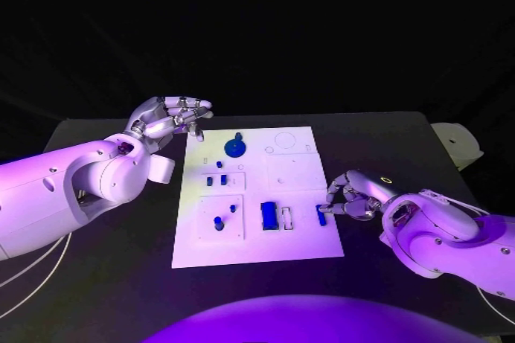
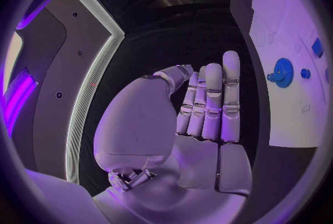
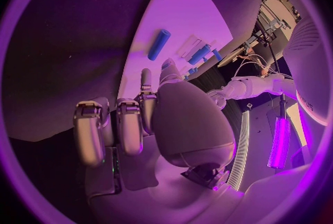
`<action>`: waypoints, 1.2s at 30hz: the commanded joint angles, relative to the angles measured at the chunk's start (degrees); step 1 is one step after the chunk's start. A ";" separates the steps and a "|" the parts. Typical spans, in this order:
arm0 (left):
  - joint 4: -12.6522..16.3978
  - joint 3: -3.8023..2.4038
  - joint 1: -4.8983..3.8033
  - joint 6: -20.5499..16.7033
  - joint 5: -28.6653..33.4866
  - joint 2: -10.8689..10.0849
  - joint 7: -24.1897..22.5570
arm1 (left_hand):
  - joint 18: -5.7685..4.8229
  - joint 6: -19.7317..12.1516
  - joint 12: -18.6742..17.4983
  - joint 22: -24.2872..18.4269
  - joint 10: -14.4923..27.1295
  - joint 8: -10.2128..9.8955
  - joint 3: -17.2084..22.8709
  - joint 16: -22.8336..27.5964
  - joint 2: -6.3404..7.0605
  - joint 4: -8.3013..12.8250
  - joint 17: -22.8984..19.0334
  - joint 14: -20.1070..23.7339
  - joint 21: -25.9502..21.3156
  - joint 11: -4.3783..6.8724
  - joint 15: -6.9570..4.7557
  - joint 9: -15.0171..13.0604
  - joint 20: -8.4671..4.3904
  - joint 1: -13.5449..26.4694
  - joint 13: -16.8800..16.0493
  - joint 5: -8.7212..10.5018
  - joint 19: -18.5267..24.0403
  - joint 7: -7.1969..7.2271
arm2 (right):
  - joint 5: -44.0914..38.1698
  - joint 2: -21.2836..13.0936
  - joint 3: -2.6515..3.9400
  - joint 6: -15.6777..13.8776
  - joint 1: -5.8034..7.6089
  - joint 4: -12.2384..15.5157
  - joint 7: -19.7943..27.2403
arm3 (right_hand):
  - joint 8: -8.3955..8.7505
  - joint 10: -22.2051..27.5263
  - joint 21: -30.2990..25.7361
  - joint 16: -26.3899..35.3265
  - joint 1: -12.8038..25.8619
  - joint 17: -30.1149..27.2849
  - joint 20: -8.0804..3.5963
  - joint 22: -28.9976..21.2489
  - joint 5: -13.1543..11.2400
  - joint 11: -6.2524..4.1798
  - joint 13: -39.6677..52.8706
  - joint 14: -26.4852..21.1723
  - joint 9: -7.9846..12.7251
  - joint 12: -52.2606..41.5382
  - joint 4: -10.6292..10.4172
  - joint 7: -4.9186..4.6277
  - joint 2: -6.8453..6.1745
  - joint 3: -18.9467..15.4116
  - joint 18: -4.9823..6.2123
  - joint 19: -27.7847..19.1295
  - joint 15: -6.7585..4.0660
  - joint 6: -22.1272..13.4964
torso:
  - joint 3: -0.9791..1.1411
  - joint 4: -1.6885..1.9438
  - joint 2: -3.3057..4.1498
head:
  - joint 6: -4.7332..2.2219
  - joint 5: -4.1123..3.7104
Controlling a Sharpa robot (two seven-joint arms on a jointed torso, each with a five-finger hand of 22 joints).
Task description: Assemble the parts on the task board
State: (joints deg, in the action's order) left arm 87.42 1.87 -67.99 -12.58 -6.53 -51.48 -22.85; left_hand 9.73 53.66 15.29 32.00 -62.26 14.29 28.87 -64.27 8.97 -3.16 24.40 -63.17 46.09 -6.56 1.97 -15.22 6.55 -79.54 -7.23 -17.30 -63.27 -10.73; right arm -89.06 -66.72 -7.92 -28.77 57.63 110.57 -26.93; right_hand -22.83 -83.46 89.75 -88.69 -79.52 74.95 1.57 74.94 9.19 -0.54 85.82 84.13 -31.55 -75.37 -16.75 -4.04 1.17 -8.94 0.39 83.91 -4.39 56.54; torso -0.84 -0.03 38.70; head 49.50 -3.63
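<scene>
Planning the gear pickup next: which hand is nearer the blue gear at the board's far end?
Left. The left hand hovers just off the board's far left corner, close beside the blue gear. The right hand sits by the board's near right edge.

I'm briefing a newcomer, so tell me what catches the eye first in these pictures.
The white task board in the middle of the black table stands out, with a blue gear near its far edge and small blue parts toward its near edge. The left robot hand hovers at the board's far left corner, holding nothing; the right robot hand sits at its right edge beside a blue peg.
</scene>
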 commanded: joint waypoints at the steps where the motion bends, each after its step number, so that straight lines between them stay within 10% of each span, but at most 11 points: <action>1: 0.17 -0.03 -0.03 0.69 0.17 0.08 -0.49 | 0.83 -0.45 0.37 -0.05 0.47 0.20 0.21 -0.22 -0.17 -0.08 -0.05 0.44 -0.18 0.04 -0.10 -0.06 0.13 0.18 -0.06 -0.26 0.24 0.03 | -2.00 0.22 -0.05 2.61 -0.37 -0.13 -1.91 | 0.23 -0.14 0.25 0.02 0.17 11.86 0.30 15.06 -0.22 0.37 -4.55 5.21 0.11 2.87 0.05 -0.24 -0.43 -0.39 -0.39 6.09 0.41 -0.14 | -0.04 0.13 -0.04 | 0.00 -0.12; 21: 0.19 -0.03 -0.03 0.73 0.17 -0.08 -0.46 | 0.83 -0.49 0.46 -0.07 0.53 0.23 0.18 -0.25 -0.15 -0.14 -0.08 0.45 -0.21 0.03 -0.09 -0.07 0.14 0.28 -0.07 -0.24 0.23 0.02 | -2.15 3.15 -0.12 3.96 -2.53 -2.01 -2.92 | 0.72 -0.36 0.25 -0.05 -0.67 12.04 0.42 15.06 1.29 0.17 -4.38 5.24 0.44 2.52 0.28 0.05 0.55 -0.23 -0.39 6.09 0.33 0.73 | 0.04 0.06 0.02 | 0.34 0.23; 30: 0.20 -0.03 -0.03 0.73 0.17 -0.12 -0.40 | 0.83 -0.51 0.51 -0.09 0.57 0.25 0.18 -0.27 -0.17 -0.19 -0.10 0.45 -0.24 0.02 -0.08 -0.07 0.15 0.36 -0.08 -0.24 0.23 0.02 | -4.69 4.01 -0.11 5.24 -3.01 -2.29 -3.12 | 1.83 -0.33 0.25 -0.11 -10.18 12.22 -0.24 15.06 -0.15 -0.75 -4.29 5.28 1.12 2.45 2.43 1.05 1.99 6.24 -0.39 6.09 -0.48 1.82 | 0.03 0.02 0.05 | 0.41 0.19; 36: 0.20 -0.03 -0.03 0.73 0.17 -0.16 -0.32 | 0.83 -0.51 0.51 -0.09 0.57 0.25 0.18 -0.27 -0.17 -0.19 -0.10 0.45 -0.24 0.02 -0.08 -0.07 0.15 0.36 -0.08 -0.24 0.23 0.02 | -8.14 4.17 -0.11 6.25 -3.08 -2.21 -3.34 | 0.84 -0.64 0.25 -0.26 -12.00 12.63 -0.17 15.06 5.39 -0.43 -4.35 5.36 -0.59 2.50 3.01 0.32 -4.33 20.15 -0.39 6.09 -0.19 1.71 | 0.00 0.04 0.00 | 0.50 0.23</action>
State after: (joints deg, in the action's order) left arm 87.45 1.88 -68.00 -12.57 -6.53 -51.68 -22.85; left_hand 9.72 53.66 15.54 32.01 -62.04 14.29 28.86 -64.27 8.97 -3.16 24.35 -63.17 46.09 -6.35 1.97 -15.20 6.55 -79.54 -7.24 -17.30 -63.27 -10.73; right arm -93.86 -62.52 -7.65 -26.31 54.99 109.08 -28.86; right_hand -21.58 -83.64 89.75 -88.69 -88.03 74.92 1.57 74.92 14.18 -0.84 84.78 83.79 -31.75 -72.68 -17.78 -3.65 -6.38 6.87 0.40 83.90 -4.72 57.97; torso -0.83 0.01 38.71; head 49.97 -3.42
